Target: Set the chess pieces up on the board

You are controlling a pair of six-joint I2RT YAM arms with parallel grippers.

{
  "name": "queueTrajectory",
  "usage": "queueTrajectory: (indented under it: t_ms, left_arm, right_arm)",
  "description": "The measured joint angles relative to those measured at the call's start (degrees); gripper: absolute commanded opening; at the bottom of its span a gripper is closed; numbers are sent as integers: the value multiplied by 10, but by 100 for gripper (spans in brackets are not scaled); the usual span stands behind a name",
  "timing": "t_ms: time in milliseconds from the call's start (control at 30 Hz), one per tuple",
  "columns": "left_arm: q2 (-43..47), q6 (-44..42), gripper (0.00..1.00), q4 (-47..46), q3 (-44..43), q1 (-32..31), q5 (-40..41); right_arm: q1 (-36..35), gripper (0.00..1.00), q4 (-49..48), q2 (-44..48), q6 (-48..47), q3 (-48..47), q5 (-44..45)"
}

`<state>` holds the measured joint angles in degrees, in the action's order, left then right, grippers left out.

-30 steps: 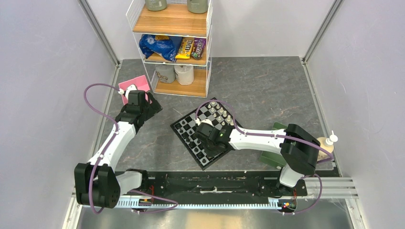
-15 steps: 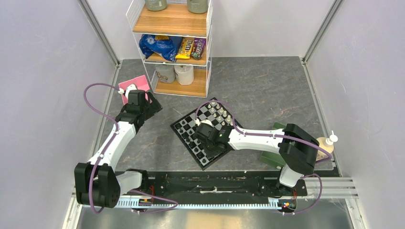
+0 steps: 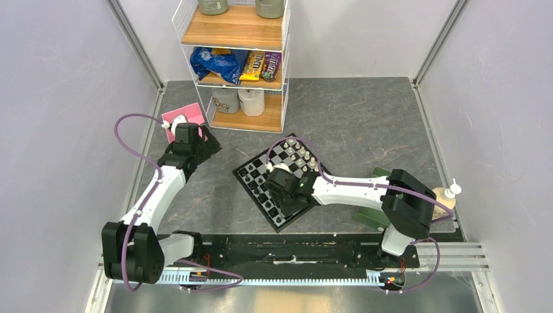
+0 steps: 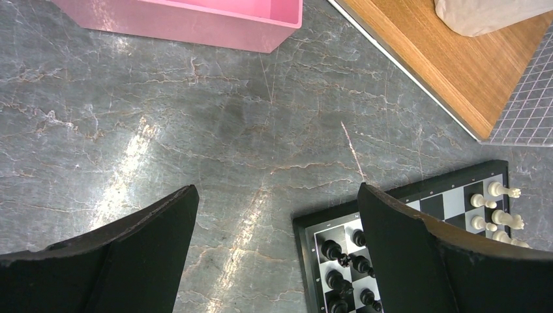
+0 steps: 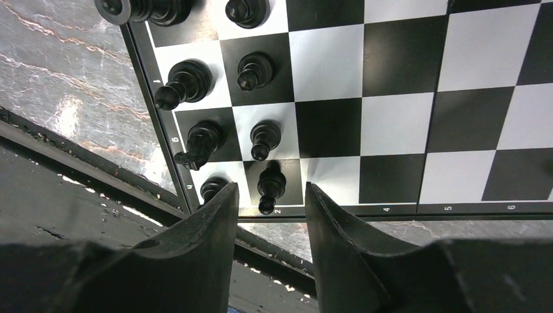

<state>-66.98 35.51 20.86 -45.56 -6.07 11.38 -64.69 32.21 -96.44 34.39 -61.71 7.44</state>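
So my right pincer [image 5: 270, 195] is down low over the near corner of the board [image 5: 391, 210], jaws partway open, and a black pawn [image 5: 270, 186] is standing right in the gap between them. There's daylight on both sides of it, so I'm not gripping anything. The pawn sits on a dark square in the last row by the rim. Just left of it another black piece [image 5: 212, 189] is half hidden behind one finger [image 5: 215, 222], can't tell which piece it is. Going up that side there's a line of more black pawns [image 5: 264, 138] and taller black pieces [image 5: 182, 83] along the edge, all upright as far as I can see. Centre squares beyond them are bare. From the overhead cam the board [image 3: 259, 201] lies at an angle mid-table, with the white pieces [image 3: 300, 153] lined up along its far-right side. My left pincer [image 4: 277, 190] is well off to the left, jaws spread wide with nothing in them, hanging over bare grey table [image 4: 163, 130] near a pink box [image 4: 195, 19]; the board's corner just shows at the edge of that view.
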Motion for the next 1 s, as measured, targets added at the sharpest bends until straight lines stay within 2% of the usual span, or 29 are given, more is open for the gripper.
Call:
queueTrajectory:
  t_ms: [333, 433, 567, 667, 800, 1000]
  left_arm:
    - [0, 0, 100, 0, 0, 0, 0]
    - [0, 0, 100, 0, 0, 0, 0]
    - [0, 0, 100, -2, 0, 0, 0]
    - [0, 0, 100, -4, 0, 0, -1]
    - [-3, 0, 100, -4, 0, 0, -1]
    - [-20, 0, 100, 5, -7, 0, 1]
  right_arm:
    - [-1, 86, 13, 76, -11, 2, 65]
    - [2, 93, 18, 103, -16, 3, 111]
    - [30, 97, 32, 120, -23, 3, 165]
    - [92, 97, 36, 128, -30, 5, 185]
    - [210, 97, 36, 150, -41, 14, 198]
    - [403, 97, 10, 193, -40, 44, 145]
